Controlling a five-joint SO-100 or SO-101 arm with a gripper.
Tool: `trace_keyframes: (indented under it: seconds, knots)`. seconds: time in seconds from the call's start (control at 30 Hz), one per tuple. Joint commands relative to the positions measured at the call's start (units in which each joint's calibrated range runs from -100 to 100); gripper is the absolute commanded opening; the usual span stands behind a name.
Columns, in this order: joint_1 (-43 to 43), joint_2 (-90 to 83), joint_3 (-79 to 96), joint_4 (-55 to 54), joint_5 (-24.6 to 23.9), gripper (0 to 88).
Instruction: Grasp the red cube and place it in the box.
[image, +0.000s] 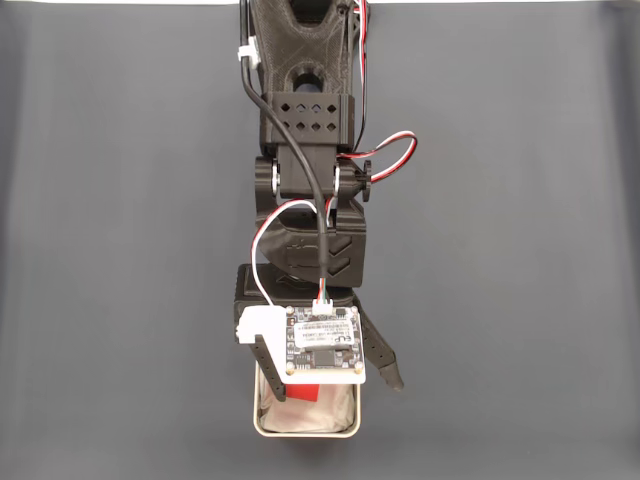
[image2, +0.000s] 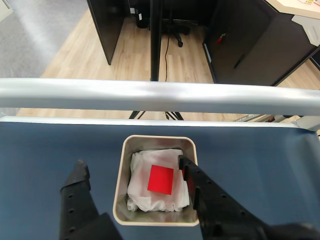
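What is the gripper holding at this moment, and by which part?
Nothing. The gripper is open, its fingers apart above the box, and the red cube lies free on the white lining inside.

We take this for an office or lab room. In the wrist view, past the worktop's (image2: 45, 150) dark blue mat and its silver rail (image2: 160, 96), we see a light wood-plank floor (image2: 75, 50), dark cabinet panels (image2: 260, 40), the castor base of an office chair (image2: 172, 36) and a black pole (image2: 155, 40). A patch of grey carpet (image2: 30, 25) lies at left.
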Motion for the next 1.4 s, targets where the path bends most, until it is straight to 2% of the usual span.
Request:
trace_keyframes:
  seconds: [0.0, 0.97, 1.03, 1.1, 1.23, 1.37]
  knots:
    - [0.45, -5.78, -0.18, -0.93, 0.20, 41.4]
    - [0.45, -8.12, 1.46, -0.85, -0.54, 40.9]
    - [0.38, -8.55, 1.46, -0.85, -0.73, 36.3]
    - [0.24, -9.33, 1.27, -0.93, -0.98, 26.9]
    - [-0.54, -13.84, 1.18, -1.50, -1.32, 1.6]
    - [-1.32, -22.50, 2.28, -1.01, -1.66, 0.0]
